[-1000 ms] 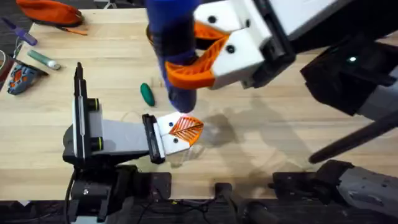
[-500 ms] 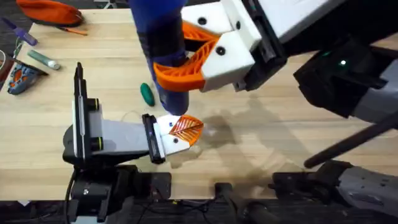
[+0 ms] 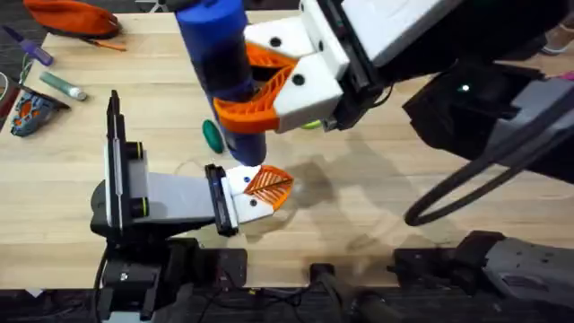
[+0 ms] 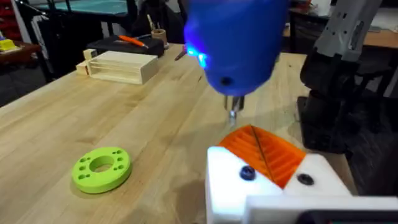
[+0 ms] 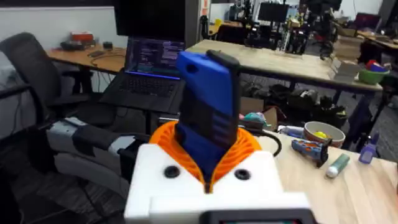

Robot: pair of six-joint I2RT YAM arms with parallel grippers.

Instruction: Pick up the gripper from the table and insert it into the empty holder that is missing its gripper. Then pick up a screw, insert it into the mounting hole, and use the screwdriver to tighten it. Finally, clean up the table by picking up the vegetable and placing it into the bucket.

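Note:
My right gripper (image 3: 260, 94) is shut on the blue screwdriver (image 3: 224, 81), holding it upright near the camera; its orange pads clamp the blue body (image 5: 208, 118). The screwdriver's metal tip (image 4: 233, 115) hangs just above my left gripper (image 4: 267, 152), which is shut with its orange ribbed wedges pressed together between white mounts (image 4: 273, 190). Two small dark round spots (image 4: 247, 174) mark the white face; I cannot tell which is the mounting hole or whether a screw sits in it. The dark green vegetable (image 3: 213, 135) lies just behind the left gripper (image 3: 256, 190). The tan-rimmed bucket (image 5: 323, 132) stands far left.
A lime-green ring disc (image 4: 101, 168) lies on the wood near the left gripper. A wooden block (image 4: 118, 65) sits farther off. A green-white tube (image 3: 63, 85), a blue-orange tool (image 3: 31, 112) and an orange pouch (image 3: 72, 16) crowd the far left corner.
My right gripper has carried the screwdriver leftward and its top now leans further left. The left arm and the vegetable have stayed put.

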